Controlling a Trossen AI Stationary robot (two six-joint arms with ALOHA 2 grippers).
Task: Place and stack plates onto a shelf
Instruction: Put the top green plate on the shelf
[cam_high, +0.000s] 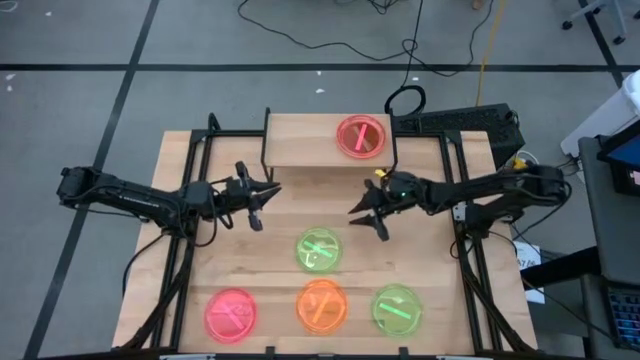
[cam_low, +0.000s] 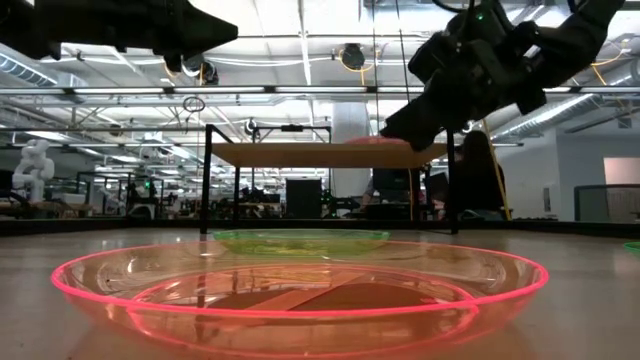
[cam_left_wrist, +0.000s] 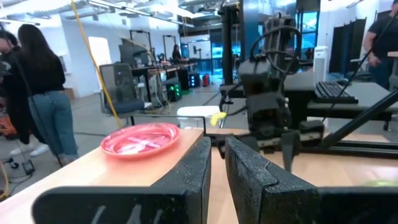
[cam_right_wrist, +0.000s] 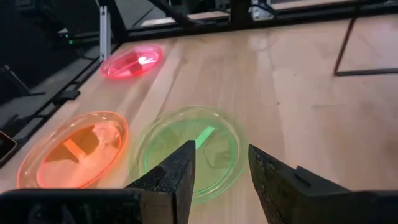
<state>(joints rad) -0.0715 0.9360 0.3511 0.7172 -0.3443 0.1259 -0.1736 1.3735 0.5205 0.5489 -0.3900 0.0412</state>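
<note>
Both arms reach in toward the counter's middle, left end effector (cam_high: 262, 197) nearly closed on nothing, right end effector (cam_high: 368, 215) open near the green plate (cam_high: 318, 249), with a pink plate (cam_high: 360, 136) on the shelf (cam_high: 300, 140).

**Right Gripper Poised Near a Green Plate**

The right gripper (cam_right_wrist: 219, 167) hangs above the wooden tabletop (cam_right_wrist: 298, 81), its two dark fingers (cam_right_wrist: 171, 177) parted with clear space between them and nothing held. Seen through that gap lies a green plate (cam_right_wrist: 189, 149) with a bright bar mark inside. Just beside it rests an orange plate (cam_right_wrist: 74, 149), their rims nearly touching. Farther along the table, well apart from both, sits a pink-red plate (cam_right_wrist: 132, 61) near the table's edge, where a black metal frame (cam_right_wrist: 102, 28) rises.
</note>
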